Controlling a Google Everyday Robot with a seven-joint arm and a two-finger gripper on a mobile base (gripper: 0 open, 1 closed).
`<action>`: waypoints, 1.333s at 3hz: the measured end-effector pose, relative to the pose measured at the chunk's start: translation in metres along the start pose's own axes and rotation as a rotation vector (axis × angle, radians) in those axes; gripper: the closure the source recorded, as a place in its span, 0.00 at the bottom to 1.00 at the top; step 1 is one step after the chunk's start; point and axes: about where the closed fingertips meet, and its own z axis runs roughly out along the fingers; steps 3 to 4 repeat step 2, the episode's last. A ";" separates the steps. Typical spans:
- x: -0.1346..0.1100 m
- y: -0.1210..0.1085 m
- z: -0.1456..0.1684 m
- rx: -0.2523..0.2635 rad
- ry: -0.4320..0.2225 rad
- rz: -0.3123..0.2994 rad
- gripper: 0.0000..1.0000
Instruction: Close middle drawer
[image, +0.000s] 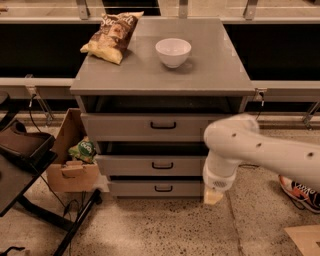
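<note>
The middle drawer (150, 164) is the second grey front of the cabinet (160, 75), with a small black centre handle (162, 165). A dark gap shows above it. Its right end is hidden behind my white arm (260, 150). My gripper (213, 196) hangs low in front of the cabinet's lower right corner, beside the right end of the lowest drawer (150, 188) and below the middle drawer's right end. The top drawer (150, 126) sits above with its own black handle.
A chip bag (111, 31) and a white bowl (173, 52) stand on the cabinet top. A cardboard box (67, 170) with a green bag (84, 150) sits left of the cabinet, by a black stand (20, 175). A shoe (299, 192) lies at right.
</note>
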 end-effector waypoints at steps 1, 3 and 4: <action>0.025 0.001 -0.095 0.134 0.080 0.068 1.00; 0.061 0.001 -0.175 0.342 0.125 0.236 0.82; 0.061 0.001 -0.175 0.342 0.125 0.236 0.82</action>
